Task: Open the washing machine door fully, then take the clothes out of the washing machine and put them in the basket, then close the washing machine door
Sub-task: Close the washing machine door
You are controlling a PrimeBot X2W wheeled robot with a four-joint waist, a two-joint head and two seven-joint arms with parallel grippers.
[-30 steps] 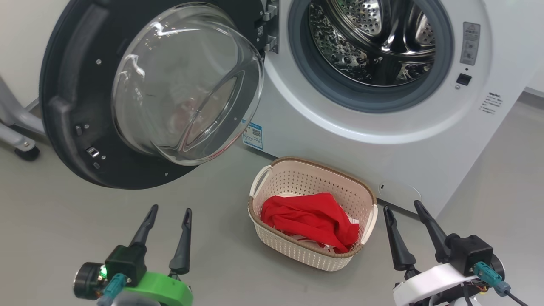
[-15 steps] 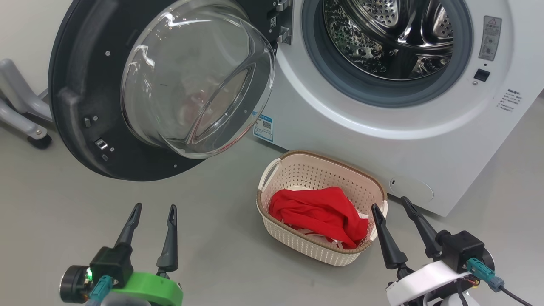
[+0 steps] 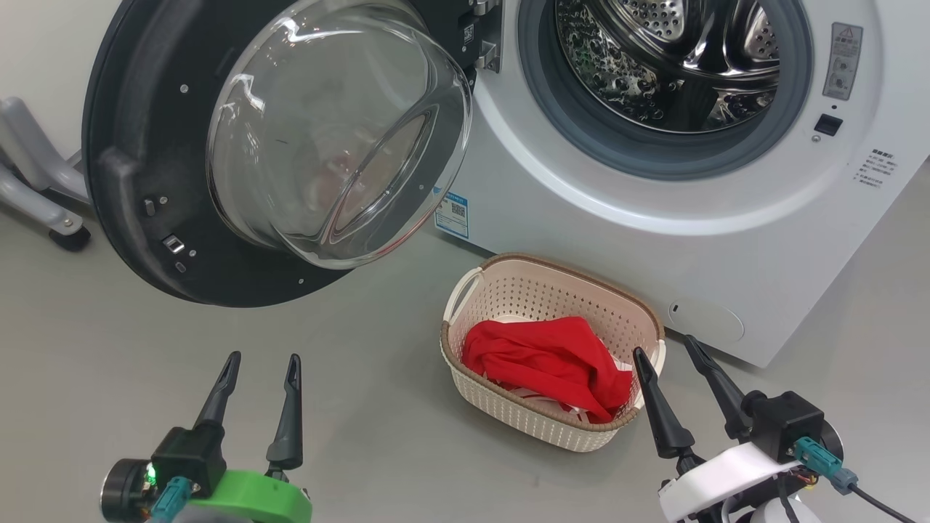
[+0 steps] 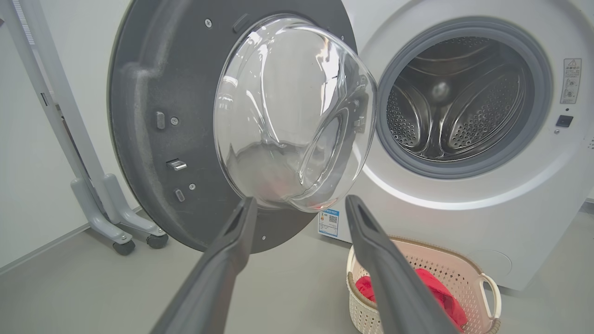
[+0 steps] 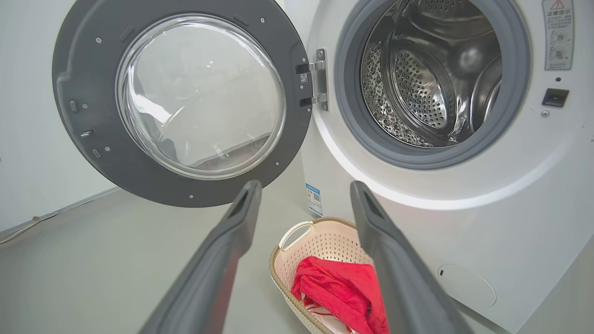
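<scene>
Faces a white machine (image 3: 617,240) at the upper right of the head view, steel drum (image 3: 654,65) visible through the round opening

Finds the door (image 3: 123,181) swung wide on its hinge to the left of the opening, black rim around a bulging glass bowl

Sees the basket (image 3: 508,414) on the grey floor (image 3: 349,436), just in front of the machine, below the opening

Spots the clothes (image 3: 552,363) inside the basket, bright red on top, a little white with red stripes beneath

Holds the left end effector (image 3: 264,357) low at lower left, fingers spread wide, gripping nothing, well apart from the door

Holds the right end effector (image 3: 662,345) at lower right, likewise wide and empty, one fingertip overlapping the basket's right end in the head view, contact unclear
</scene>
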